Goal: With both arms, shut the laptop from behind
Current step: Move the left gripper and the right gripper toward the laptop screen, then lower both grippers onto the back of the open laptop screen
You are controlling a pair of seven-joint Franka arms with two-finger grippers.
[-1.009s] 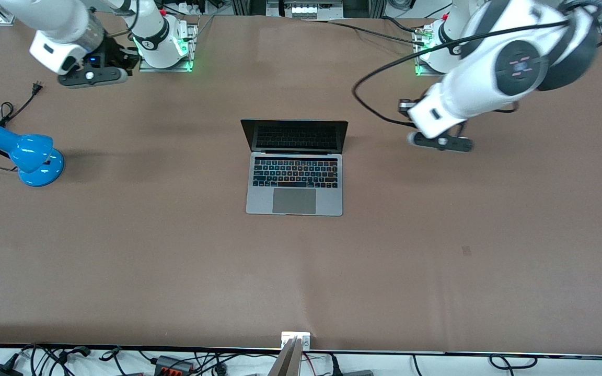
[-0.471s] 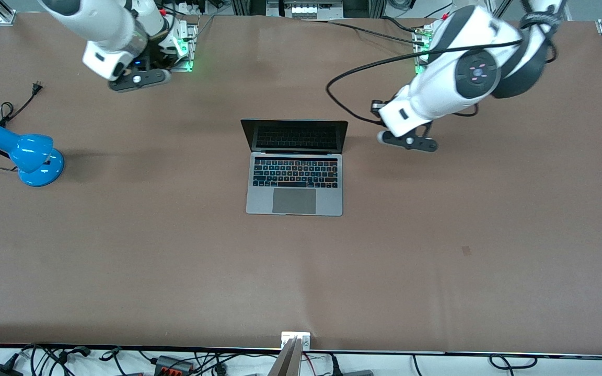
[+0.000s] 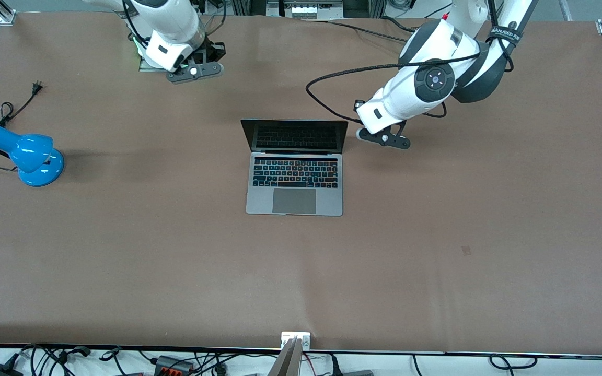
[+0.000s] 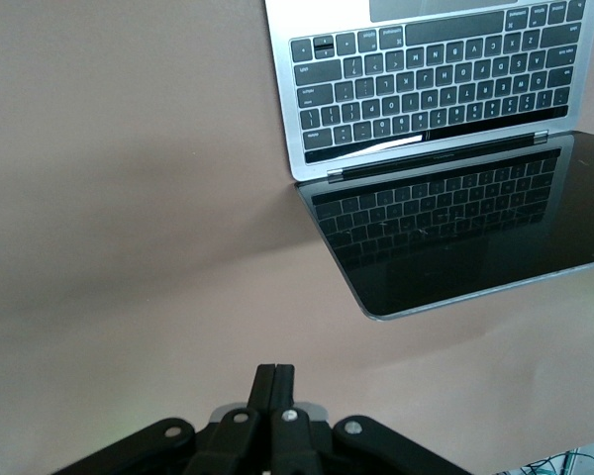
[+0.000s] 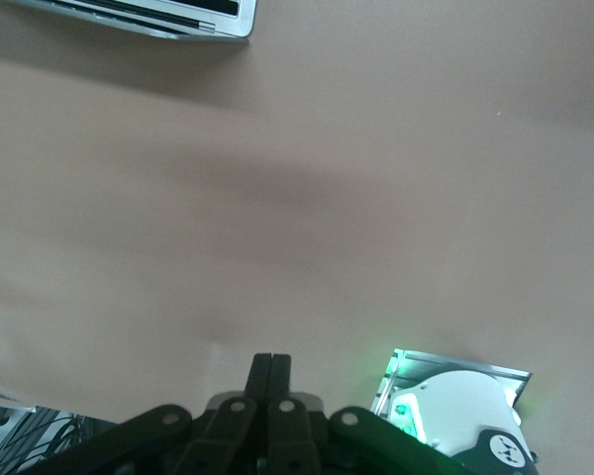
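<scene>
A: Front view, working across it: a blue desk lamp (image 3: 24,153) sits near the table (image 3: 123,271) edge at the right arm's end, its cord and plug lying loose beside it. Then the right gripper (image 3: 195,71) hangs over the table by its own base, fingers pressed together, gripping nothing.

B: And the laptop (image 3: 294,172)?

A: Mid-table, open, keyboard half nearer the front camera, screen upright along the hinge side. Its long axis, the hinge line, runs from one arm's end of the table toward the other.

B: Which arm is closer to it?

A: The left one, clearly. The left gripper (image 3: 383,138) hovers just beside the screen's corner, toward the left arm's end, fingers also pressed together and empty. The left wrist view shows the dark screen ahead of its closed fingertips (image 4: 274,391).

B: So the right has more ground to cover.

A: I'd judge so: both need to reach the lid's back face, the side toward the bases, then push it down toward the keyboard.
</scene>
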